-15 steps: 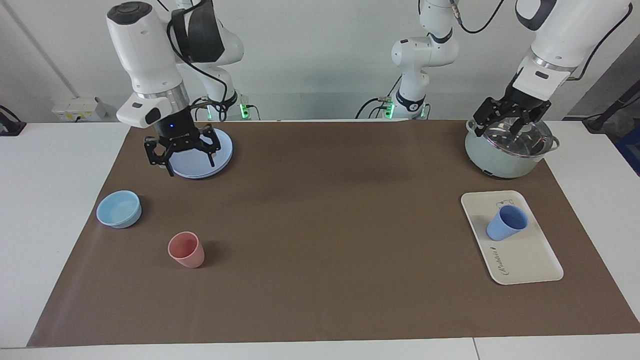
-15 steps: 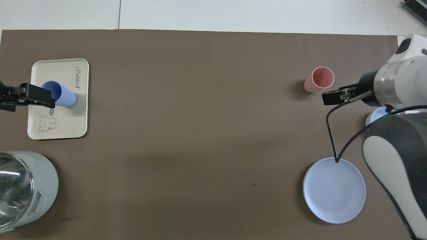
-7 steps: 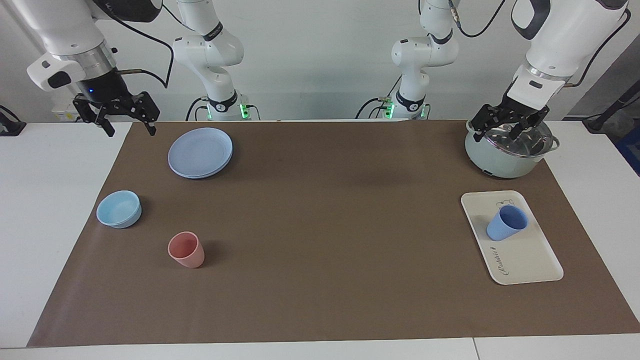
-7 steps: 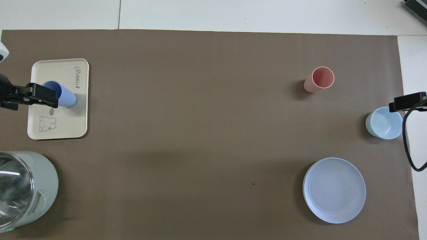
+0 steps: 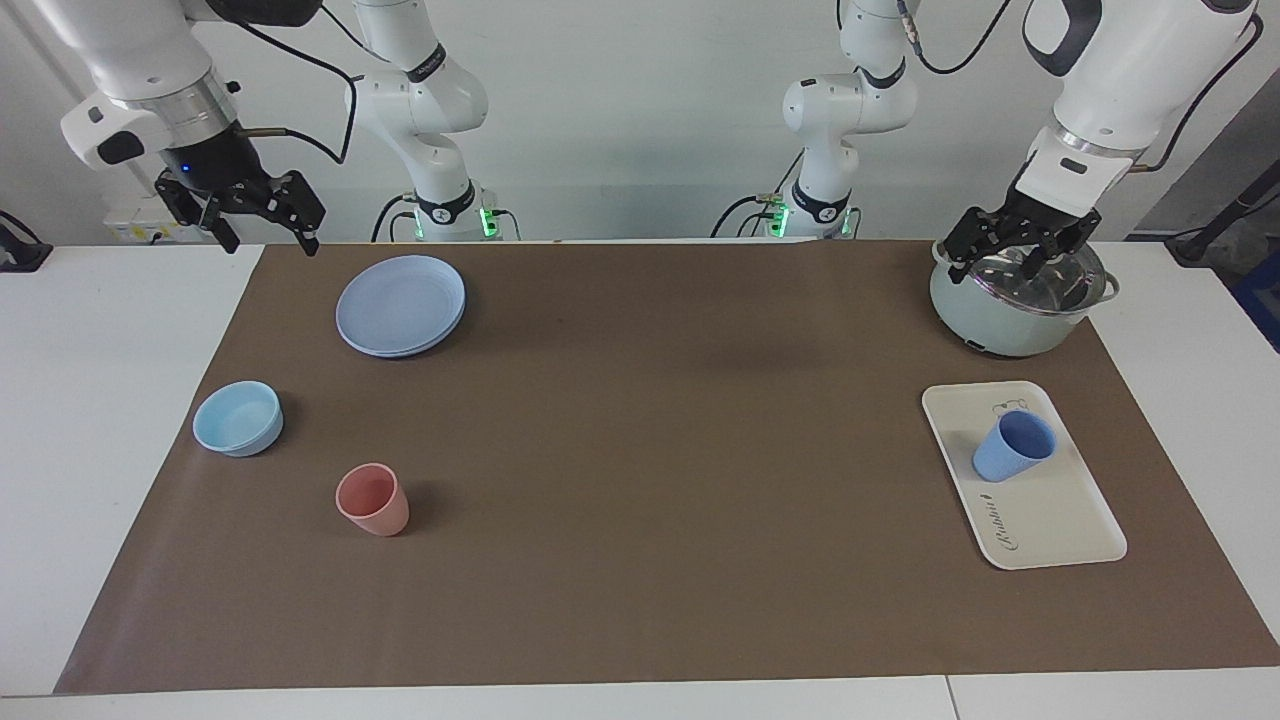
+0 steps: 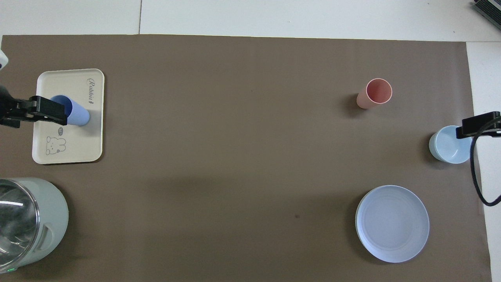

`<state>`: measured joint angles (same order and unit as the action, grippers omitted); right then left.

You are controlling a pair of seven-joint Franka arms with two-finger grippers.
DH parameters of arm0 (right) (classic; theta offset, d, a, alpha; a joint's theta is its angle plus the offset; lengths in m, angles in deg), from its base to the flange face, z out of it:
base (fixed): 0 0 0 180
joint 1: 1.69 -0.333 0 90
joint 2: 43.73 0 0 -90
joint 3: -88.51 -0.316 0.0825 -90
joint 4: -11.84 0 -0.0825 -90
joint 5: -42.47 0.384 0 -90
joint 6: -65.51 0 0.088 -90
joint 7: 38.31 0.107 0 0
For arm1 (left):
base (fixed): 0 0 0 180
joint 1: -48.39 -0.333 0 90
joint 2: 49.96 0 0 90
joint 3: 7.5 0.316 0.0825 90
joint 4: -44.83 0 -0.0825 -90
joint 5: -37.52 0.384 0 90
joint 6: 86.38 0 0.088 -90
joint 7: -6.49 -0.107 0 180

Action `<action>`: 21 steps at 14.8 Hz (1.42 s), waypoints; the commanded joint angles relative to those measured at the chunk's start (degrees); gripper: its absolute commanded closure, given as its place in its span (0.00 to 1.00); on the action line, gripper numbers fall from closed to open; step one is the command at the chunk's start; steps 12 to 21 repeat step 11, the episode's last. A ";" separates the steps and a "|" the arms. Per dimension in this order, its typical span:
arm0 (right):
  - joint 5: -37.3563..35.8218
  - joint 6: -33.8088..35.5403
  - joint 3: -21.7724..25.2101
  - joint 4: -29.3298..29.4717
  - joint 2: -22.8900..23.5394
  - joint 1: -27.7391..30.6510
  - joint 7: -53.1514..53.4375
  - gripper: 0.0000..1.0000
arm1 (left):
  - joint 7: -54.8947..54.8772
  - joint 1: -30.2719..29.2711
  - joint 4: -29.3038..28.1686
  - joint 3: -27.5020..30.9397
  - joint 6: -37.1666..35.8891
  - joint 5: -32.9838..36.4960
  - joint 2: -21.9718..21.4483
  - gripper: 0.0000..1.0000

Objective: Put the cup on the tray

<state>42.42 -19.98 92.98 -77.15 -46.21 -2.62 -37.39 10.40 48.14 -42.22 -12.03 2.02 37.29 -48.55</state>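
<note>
The periwinkle-blue cup point(image 5: 1013, 447) stands upright on the cream-white tray point(image 5: 1050, 520), on the half nearer to the robots. Nothing grips it. My left gripper point(image 5: 1010, 258) is open and empty, raised over the tray, apart from the cup. In the overhead view my left gripper point(image 6: 39, 109) overlaps the rim of the cup point(image 6: 76, 113) on the tray point(image 6: 74, 149). My right gripper point(image 5: 270, 225) is open and empty, raised over the mat's side by the light-blue bowl point(image 5: 400, 305); it also shows in the overhead view point(image 6: 479, 124).
A salmon-pink cup point(image 5: 372, 500) and a low light-blue bowl point(image 5: 238, 418) stand toward the right arm's end of the table. The round blue plate lies nearer to the robots than both. The pale green pot with a glass lid stands nearer to the robots than the tray.
My right gripper has risen from near the salmon-pink cup and swung out over the mat's side. My left gripper has stayed almost still over the tray. The cup has not moved.
</note>
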 commanded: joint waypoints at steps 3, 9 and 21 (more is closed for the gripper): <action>-1.18 0.05 -0.86 -0.04 -0.07 -0.65 1.01 0.00 | 0.03 0.51 0.21 0.14 0.81 0.93 -0.53 0.00; -0.91 0.23 -0.78 -0.48 -0.34 -0.74 1.54 0.00 | -0.40 0.34 0.21 0.14 0.81 0.93 -0.62 0.00; -0.91 0.41 -0.78 -0.48 -0.34 -0.65 1.54 0.00 | -0.40 0.51 0.21 0.14 0.90 0.93 -0.62 0.00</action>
